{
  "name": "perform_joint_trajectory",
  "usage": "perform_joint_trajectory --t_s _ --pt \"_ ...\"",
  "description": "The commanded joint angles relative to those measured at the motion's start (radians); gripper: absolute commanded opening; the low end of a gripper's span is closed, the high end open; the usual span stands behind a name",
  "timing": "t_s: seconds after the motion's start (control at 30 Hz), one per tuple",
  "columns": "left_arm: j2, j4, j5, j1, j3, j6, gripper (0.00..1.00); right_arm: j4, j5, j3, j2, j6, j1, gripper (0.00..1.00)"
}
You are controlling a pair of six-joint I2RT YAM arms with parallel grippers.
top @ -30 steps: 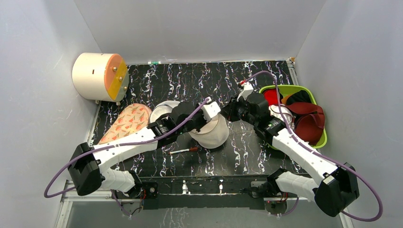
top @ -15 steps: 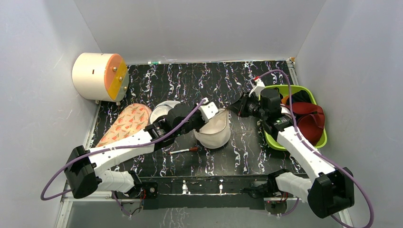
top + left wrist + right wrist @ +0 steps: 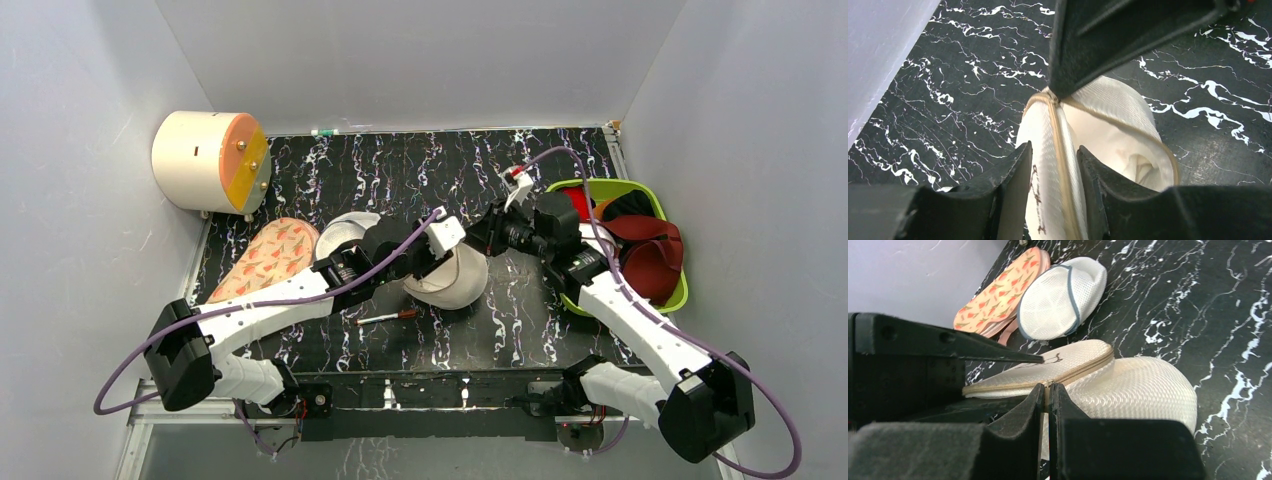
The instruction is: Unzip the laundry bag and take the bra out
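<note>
The cream-beige laundry bag (image 3: 455,285) lies mid-table and also shows in the left wrist view (image 3: 1118,110) and the right wrist view (image 3: 1143,390). My left gripper (image 3: 428,262) is partly open at its upper flap, with the zip rim between the fingers (image 3: 1013,185). My right gripper (image 3: 490,238) is shut on the zip pull (image 3: 1047,386) at the bag's rim. Its fingers (image 3: 1098,50) show from above in the left wrist view. The bag gapes partly open, and pale cream fabric (image 3: 1135,162) shows inside. I cannot tell if it is the bra; no black straps show.
A grey-white mesh pouch (image 3: 340,228) and a peach leaf-pattern flat item (image 3: 270,255) lie left of the bag. A pen (image 3: 385,317) lies in front of it. A green basket (image 3: 600,183) of dark clothes stands at the right. A cream cylinder (image 3: 205,160) stands at the back left.
My right gripper swung out to the right, then came back left toward the bag. The bag gaped wider, then flattened a little. My left gripper opened partway.
</note>
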Motion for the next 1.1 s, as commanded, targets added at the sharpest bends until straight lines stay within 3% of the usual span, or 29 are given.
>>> perform_joint_trajectory --t_s 0.0,0.07,0.27,0.37,0.67,0.9,1.07 --pt "-0.017 0.018 -0.037 -0.005 0.024 0.001 0.37 0.092 -0.023 0.049 -0.013 -0.03 0.053 0.0" --pt "-0.02 0.022 -0.04 -0.005 0.021 0.001 0.36 0.084 -0.022 0.057 -0.003 -0.044 0.072 0.0" --pt "-0.039 0.033 -0.046 -0.006 0.01 0.009 0.1 0.045 0.017 0.076 0.006 -0.077 0.098 0.0" --pt "-0.053 0.04 -0.044 -0.008 0.004 0.014 0.02 0.044 0.058 0.073 -0.008 -0.08 0.098 0.0" --pt "-0.103 0.07 -0.038 -0.016 -0.022 0.03 0.0 -0.074 0.318 0.075 -0.022 -0.083 0.064 0.0" --pt "-0.149 0.11 -0.038 -0.017 -0.054 0.033 0.0 0.038 0.04 -0.043 0.024 0.022 -0.204 0.0" --pt "-0.13 0.094 -0.044 -0.017 -0.041 0.036 0.0 0.078 -0.097 -0.035 0.027 0.025 -0.225 0.0"
